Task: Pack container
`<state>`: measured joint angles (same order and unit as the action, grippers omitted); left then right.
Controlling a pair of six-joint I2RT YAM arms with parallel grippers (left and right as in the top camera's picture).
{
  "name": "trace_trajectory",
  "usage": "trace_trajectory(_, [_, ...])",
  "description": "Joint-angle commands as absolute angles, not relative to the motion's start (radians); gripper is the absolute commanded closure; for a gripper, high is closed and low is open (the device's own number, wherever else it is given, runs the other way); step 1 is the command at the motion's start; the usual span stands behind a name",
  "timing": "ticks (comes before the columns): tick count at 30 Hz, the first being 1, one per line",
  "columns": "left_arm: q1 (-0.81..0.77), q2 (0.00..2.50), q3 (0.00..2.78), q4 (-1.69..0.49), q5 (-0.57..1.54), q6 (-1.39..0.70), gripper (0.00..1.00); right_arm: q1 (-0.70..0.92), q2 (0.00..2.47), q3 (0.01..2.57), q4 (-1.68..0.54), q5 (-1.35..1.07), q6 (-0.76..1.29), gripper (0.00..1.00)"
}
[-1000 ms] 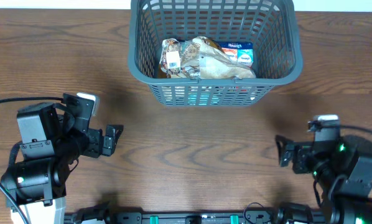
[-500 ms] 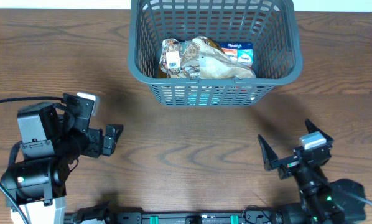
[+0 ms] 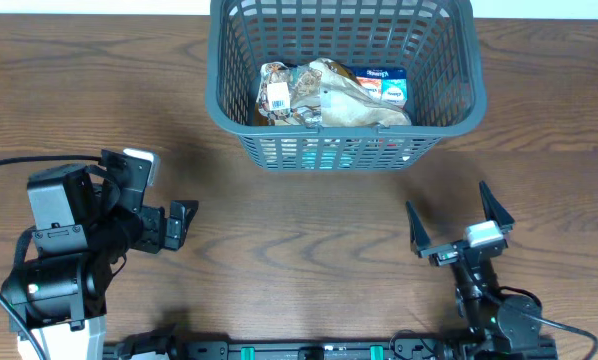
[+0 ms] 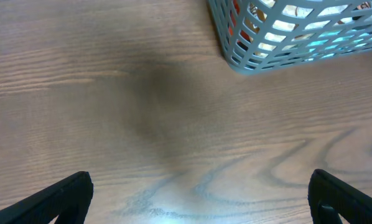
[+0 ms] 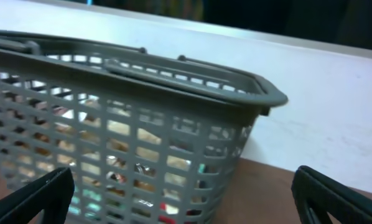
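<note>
Two grippers are seen spread and empty: the left gripper (image 3: 164, 187) unmoved at lower left, the right gripper (image 3: 446, 198) swung round toward the container (image 3: 331, 152) at upper centre, where packets (image 3: 331, 92) lie; packing is judged nearly finished.

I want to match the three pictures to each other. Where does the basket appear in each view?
Overhead: the basket is at top centre, seen from above, with packets inside.
Left wrist: only one corner of it shows, at top right.
Right wrist: it fills the left and centre, seen from the side.
Shared landmark: the brown wooden table under the basket, in all three views.
</note>
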<state>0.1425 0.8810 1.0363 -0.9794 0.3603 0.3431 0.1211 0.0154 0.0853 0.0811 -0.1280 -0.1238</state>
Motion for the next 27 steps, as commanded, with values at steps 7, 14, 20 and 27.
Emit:
trace_trajectory(7, [0.147, 0.882, 1.034, -0.979, 0.371, 0.338, 0.01, 0.126, 0.005, 0.006, 0.076, 0.057, -0.127, 0.01])
trace_trajectory(14, [0.147, 0.882, 1.034, -0.979, 0.370, 0.338, 0.01, 0.103, 0.006, 0.006, -0.071, 0.064, -0.004, 0.01])
trace_trajectory(20, [0.147, 0.882, 1.034, -0.979, 0.370, 0.338, 0.02, 0.071, 0.006, 0.006, -0.069, 0.079, -0.004, 0.01])
trace_trajectory(27, [0.147, 0.882, 1.034, -0.979, 0.370, 0.338, 0.02, 0.047, 0.006, 0.006, -0.069, 0.072, -0.004, 0.01])
